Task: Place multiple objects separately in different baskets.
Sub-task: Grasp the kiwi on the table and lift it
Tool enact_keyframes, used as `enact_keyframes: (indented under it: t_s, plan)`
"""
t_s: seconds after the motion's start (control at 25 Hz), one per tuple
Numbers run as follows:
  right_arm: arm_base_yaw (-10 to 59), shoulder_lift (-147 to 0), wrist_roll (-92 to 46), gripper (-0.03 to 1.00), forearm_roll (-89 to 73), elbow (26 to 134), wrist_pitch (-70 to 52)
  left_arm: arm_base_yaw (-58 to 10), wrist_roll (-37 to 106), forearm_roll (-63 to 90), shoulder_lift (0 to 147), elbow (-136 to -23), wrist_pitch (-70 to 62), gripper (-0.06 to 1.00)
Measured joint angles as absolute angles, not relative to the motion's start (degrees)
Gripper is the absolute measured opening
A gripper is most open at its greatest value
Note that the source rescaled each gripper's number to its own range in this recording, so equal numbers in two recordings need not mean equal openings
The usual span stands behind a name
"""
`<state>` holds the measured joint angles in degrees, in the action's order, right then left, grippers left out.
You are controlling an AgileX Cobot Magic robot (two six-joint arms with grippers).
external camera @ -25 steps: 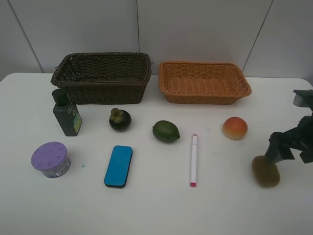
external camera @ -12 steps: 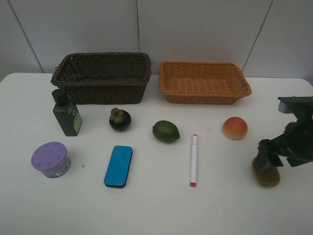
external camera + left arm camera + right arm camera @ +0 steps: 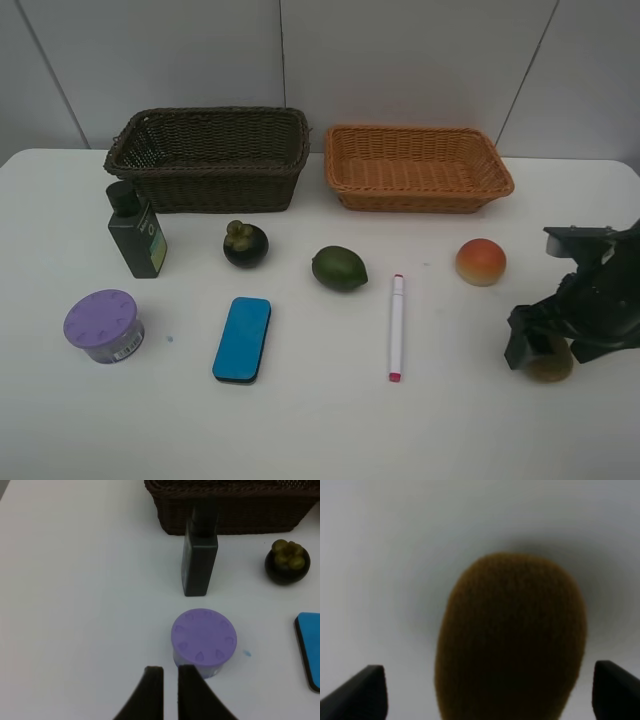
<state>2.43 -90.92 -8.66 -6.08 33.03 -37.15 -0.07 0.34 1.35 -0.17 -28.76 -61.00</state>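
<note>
My right gripper [image 3: 535, 348] is open and lowered around the brown kiwi [image 3: 552, 364] at the table's right edge. In the right wrist view the kiwi [image 3: 510, 630] fills the space between the two fingertips [image 3: 367, 692]. My left gripper [image 3: 170, 690] is shut and empty, raised well above the table. The tub [image 3: 103, 324], dark green bottle [image 3: 135, 235], mangosteen [image 3: 245, 244], blue eraser [image 3: 242, 338], green fruit [image 3: 339, 268], white marker [image 3: 396, 325] and peach [image 3: 481, 262] lie on the table. The dark brown basket [image 3: 215, 190] and orange-tan basket [image 3: 420, 200] stand empty at the back.
The white table [image 3: 300, 420] ends near the right gripper. A grey wall [image 3: 400, 60] rises behind the baskets. The left wrist view also shows the bottle [image 3: 200, 562], the mangosteen [image 3: 287, 562], the eraser's edge [image 3: 310, 647] and the dark basket [image 3: 235, 510].
My right gripper has moved left and down over the kiwi, which it now straddles and partly hides. Nothing else has moved.
</note>
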Motion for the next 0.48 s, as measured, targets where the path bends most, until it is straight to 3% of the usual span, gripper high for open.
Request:
enact_keyframes:
  t_s: [0.48]
  plan:
    - [2.43, -92.31, -8.66, 0.98, -6.25, 33.08, -34.02, -0.07, 0.0, 1.35, -0.17, -28.76, -61.0, 0.0]
